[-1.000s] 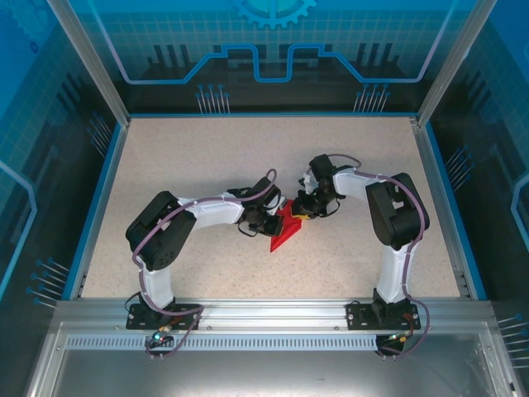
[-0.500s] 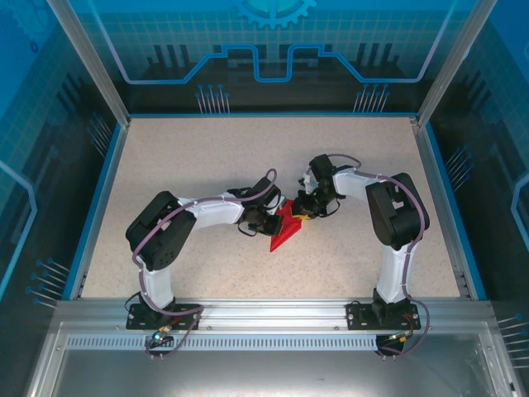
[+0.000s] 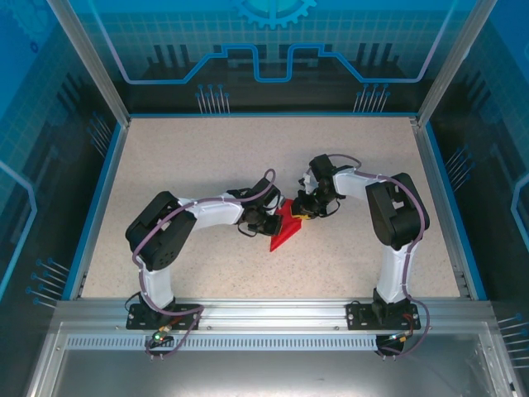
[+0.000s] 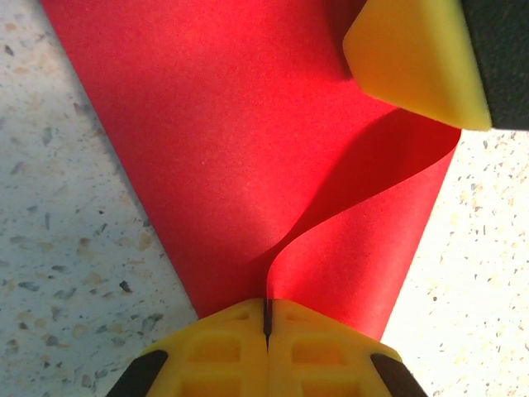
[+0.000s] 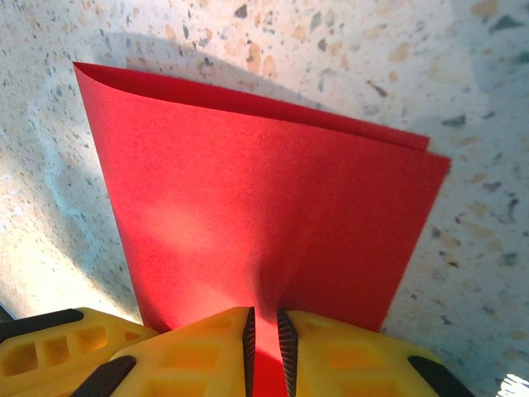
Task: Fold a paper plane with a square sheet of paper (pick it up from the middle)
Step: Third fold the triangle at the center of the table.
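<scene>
The square sheet of paper [image 3: 283, 235] is bright red and folded into a pointed wedge, lying mid-table with its tip toward the near edge. My left gripper [image 3: 274, 218] reaches it from the left. In the left wrist view its jaws [image 4: 267, 311] are shut on an upper layer of the paper [image 4: 231, 149] that curls up off the layer below. My right gripper [image 3: 304, 210] comes in from the right. Its jaws [image 5: 264, 332] stand closed to a narrow gap on a raised ridge of the folded paper [image 5: 264, 207]. One yellow right fingertip [image 4: 413, 58] rests over the paper's right edge.
The speckled table [image 3: 207, 157] has a blue rim, with frame posts at the back corners. Both arms bend inward and meet over the paper. A yellow finger of the left gripper [image 5: 50, 351] shows beside the right jaws. Open tabletop lies all around.
</scene>
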`<action>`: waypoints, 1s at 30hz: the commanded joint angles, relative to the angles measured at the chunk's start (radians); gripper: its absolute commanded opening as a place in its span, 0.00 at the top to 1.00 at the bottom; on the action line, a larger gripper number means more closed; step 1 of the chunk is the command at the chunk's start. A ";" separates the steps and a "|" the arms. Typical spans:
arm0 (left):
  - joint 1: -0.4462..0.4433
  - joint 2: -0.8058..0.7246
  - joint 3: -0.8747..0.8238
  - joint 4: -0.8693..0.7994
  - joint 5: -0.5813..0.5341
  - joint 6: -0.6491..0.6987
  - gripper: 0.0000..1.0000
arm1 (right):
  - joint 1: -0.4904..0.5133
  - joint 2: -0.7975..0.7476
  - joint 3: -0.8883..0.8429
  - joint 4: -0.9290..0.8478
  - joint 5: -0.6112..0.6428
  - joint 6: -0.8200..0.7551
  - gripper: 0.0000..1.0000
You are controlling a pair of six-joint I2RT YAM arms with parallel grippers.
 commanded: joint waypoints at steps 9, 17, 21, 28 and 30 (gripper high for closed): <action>0.006 0.004 -0.036 -0.006 -0.002 -0.009 1.00 | -0.011 -0.092 -0.041 0.012 0.018 0.041 0.76; 0.008 0.003 -0.027 -0.012 0.015 0.013 1.00 | -0.036 -0.315 -0.180 0.122 -0.049 0.108 0.79; 0.007 0.000 -0.026 -0.019 0.011 0.022 1.00 | 0.011 -0.428 -0.360 0.286 -0.087 0.232 0.85; 0.006 0.012 -0.015 -0.019 0.023 0.024 1.00 | 0.205 -0.509 -0.531 0.527 0.010 0.432 0.89; 0.008 0.012 -0.016 -0.019 0.023 0.024 1.00 | 0.243 -0.498 -0.557 0.583 0.040 0.478 0.90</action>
